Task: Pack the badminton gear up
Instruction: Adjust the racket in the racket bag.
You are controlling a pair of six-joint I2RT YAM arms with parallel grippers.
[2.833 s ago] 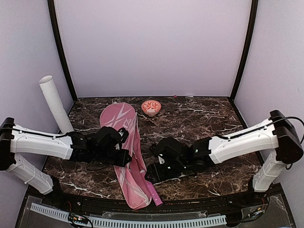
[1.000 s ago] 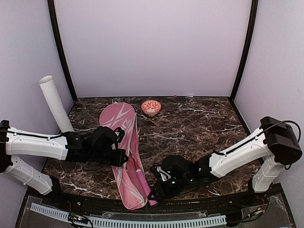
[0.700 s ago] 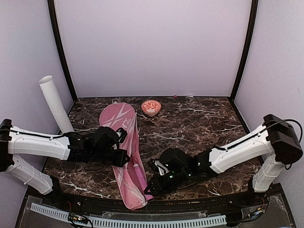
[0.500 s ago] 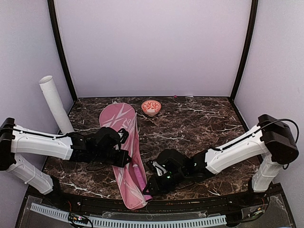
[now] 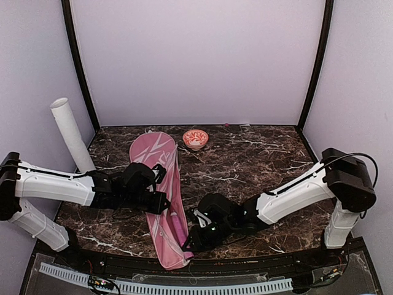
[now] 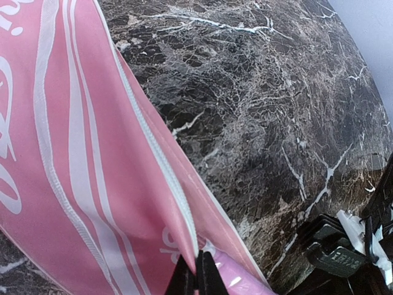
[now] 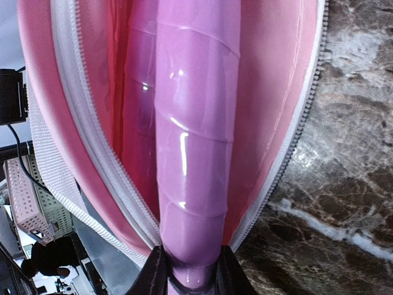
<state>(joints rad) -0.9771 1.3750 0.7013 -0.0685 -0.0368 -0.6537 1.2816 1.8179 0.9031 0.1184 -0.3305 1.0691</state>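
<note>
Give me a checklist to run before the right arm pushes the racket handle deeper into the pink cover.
1. The left gripper pinches the open edge of the racket cover: ok.
2. The right gripper is clamped on the racket handle: ok.
3. The handle lies between the two zipper rows, inside the opening: ok.
4. The cover is zipped shut: not ok, it is open.
5. The shuttlecocks are inside the white tube: cannot tell, none are in view.
6. The patterned bowl stands apart from the cover: ok.
</note>
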